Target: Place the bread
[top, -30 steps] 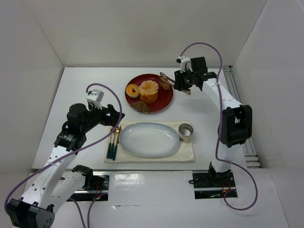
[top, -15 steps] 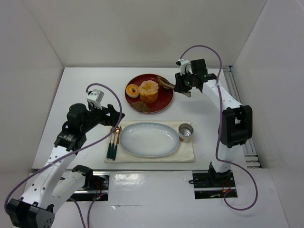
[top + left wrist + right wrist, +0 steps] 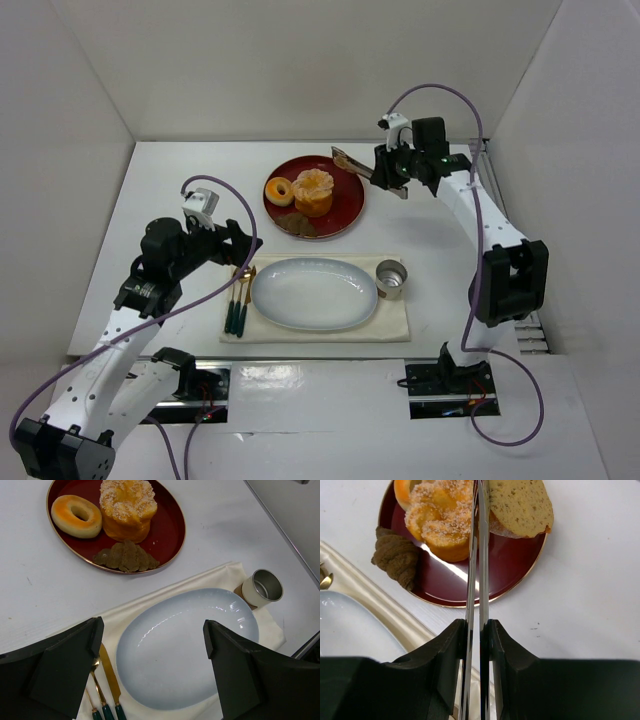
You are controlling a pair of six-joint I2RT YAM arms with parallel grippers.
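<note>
The bread [image 3: 520, 505] is a flat golden-brown slice held at the tip of metal tongs [image 3: 477, 555]. It hangs over the right rim of the red plate [image 3: 505, 575]. My right gripper [image 3: 479, 630] is shut on the tongs. In the top view the bread [image 3: 348, 162] sits at the tongs' tip, left of the right gripper [image 3: 392, 172]. My left gripper [image 3: 152, 630] is open and empty above the white oval plate [image 3: 185, 645]; in the top view it [image 3: 235, 245] is left of that plate [image 3: 313, 293].
The red plate [image 3: 340, 215] holds a donut [image 3: 279, 190], a tall ruffled pastry [image 3: 314, 190] and a dark brown piece [image 3: 297, 224]. A metal cup [image 3: 391, 279] and gold cutlery [image 3: 238, 300] lie on the cream cloth [image 3: 395, 320] beside the oval plate.
My right gripper has shifted slightly back and to the right, carrying the tongs and bread a little higher over the red plate's rim. The left arm has not moved.
</note>
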